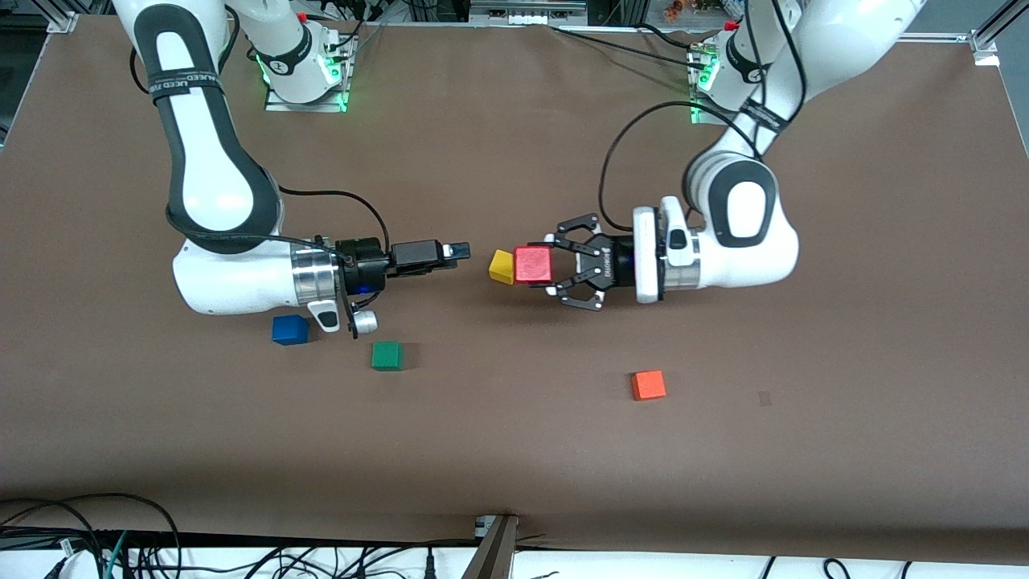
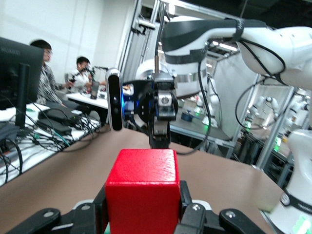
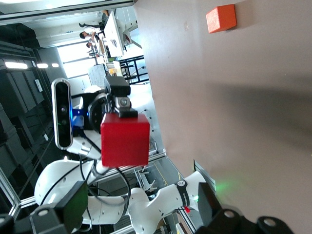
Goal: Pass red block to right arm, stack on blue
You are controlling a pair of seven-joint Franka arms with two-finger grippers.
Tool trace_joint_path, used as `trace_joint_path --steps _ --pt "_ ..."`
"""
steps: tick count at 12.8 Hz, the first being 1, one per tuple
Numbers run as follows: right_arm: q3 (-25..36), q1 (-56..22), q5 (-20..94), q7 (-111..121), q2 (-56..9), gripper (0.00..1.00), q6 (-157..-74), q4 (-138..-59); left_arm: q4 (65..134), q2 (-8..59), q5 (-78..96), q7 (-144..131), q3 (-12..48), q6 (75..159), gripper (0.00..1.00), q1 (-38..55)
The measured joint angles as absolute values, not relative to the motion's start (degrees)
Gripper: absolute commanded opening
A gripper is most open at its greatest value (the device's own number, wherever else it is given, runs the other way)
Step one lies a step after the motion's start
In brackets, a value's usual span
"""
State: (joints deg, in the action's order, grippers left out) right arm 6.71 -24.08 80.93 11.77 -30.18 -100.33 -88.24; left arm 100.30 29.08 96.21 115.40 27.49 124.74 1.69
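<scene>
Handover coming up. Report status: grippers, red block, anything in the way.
Left gripper shut on red block, held above table. Right gripper open, facing it, a gap between. Yellow block beside red block. Blue block uncovered by right arm.

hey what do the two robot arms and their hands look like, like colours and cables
Both arms are glossy white with black joint panels and black cables looped alongside. The right arm has a silver wrist section and a slim black right hand. The left hand is a wide black linkage claw on a white wrist.
</scene>
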Motion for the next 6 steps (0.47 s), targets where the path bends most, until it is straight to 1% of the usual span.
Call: trace_joint_path --steps 2,6 --pt "6.7 -24.5 81.4 11.8 -30.2 1.0 -100.9 -88.5 100.3 29.3 101.9 118.9 27.5 127.0 0.0 4.1" --pt "6.7 -26.1 83.0 11.8 -30.2 1.0 -103.2 -88.5 100.3 29.5 103.5 119.8 27.5 129.6 0.0 5.8"
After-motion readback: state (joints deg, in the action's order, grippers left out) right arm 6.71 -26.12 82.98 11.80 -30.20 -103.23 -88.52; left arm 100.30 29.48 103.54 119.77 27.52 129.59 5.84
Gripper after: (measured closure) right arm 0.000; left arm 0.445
